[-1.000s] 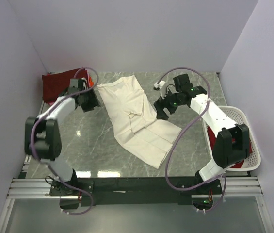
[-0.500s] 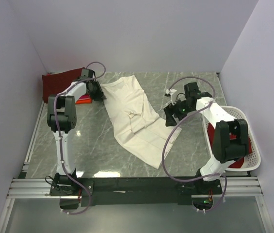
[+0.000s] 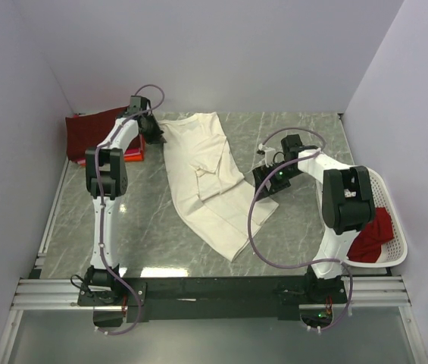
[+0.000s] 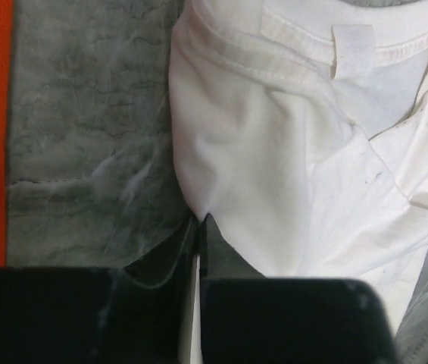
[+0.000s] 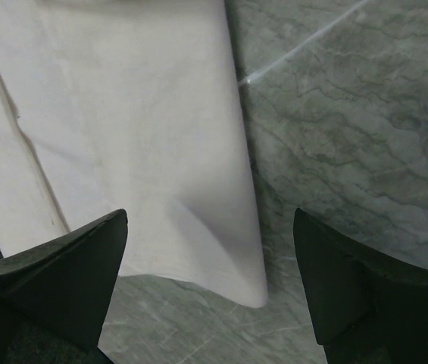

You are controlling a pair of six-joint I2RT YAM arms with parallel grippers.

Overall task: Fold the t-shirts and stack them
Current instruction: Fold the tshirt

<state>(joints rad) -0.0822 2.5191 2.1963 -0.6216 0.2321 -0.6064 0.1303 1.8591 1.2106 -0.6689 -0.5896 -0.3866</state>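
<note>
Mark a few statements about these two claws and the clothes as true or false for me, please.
1. The left gripper is closed on the edge of the cream t-shirt. True.
2. The right gripper is clamped shut on cloth. False: its jaws stand wide open over a corner of the cream t-shirt, holding nothing.
3. The white basket is empty. False: a red cloth lies in it.
4. A maroon t-shirt lies at the far left corner of the table. True.
</note>
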